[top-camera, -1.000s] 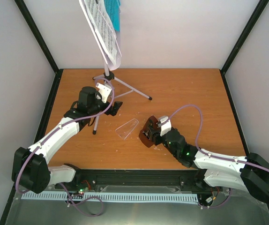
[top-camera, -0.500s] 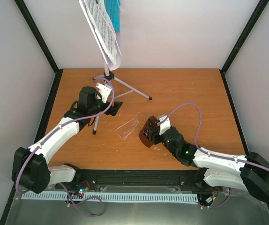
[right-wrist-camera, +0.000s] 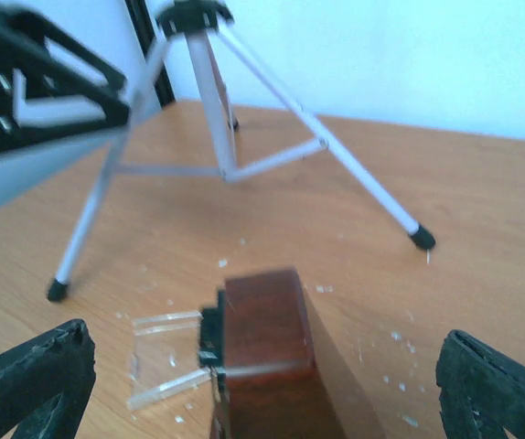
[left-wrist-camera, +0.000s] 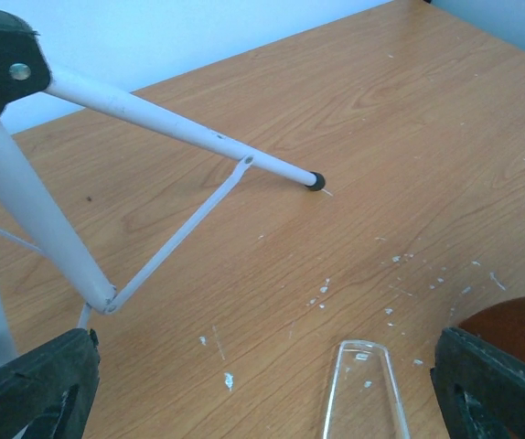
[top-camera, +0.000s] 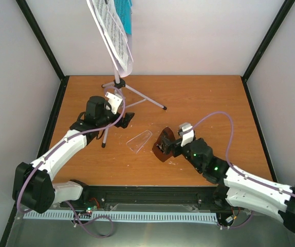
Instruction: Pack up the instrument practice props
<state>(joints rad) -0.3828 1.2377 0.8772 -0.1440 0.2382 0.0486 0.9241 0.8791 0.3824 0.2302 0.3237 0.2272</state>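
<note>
The silver-white music stand [top-camera: 120,84] stands at the table's back left, with white sheet music [top-camera: 114,37] and a teal booklet [top-camera: 127,15] on its desk. The brown metronome [top-camera: 163,146] lies near the table's middle, its clear cover [top-camera: 140,140] lying apart to its left. My left gripper [top-camera: 124,117] is open and empty beside the tripod's legs [left-wrist-camera: 176,128], with the cover [left-wrist-camera: 363,391] just ahead. My right gripper [top-camera: 172,145] is open, its fingers wide on either side of the metronome [right-wrist-camera: 264,352] without gripping it. The cover also shows in the right wrist view [right-wrist-camera: 160,358].
Small white flecks [left-wrist-camera: 395,274] are scattered on the wooden tabletop [top-camera: 209,103]. A black frame and pale walls enclose the table. The tripod's front-right foot [right-wrist-camera: 422,239] rests just beyond the metronome. My left arm's gripper body [right-wrist-camera: 38,91] shows at the right wrist view's top left.
My right arm has risen a little and opened its gripper wider at the metronome, which stays put. My left arm, the stand and the cover have not moved.
</note>
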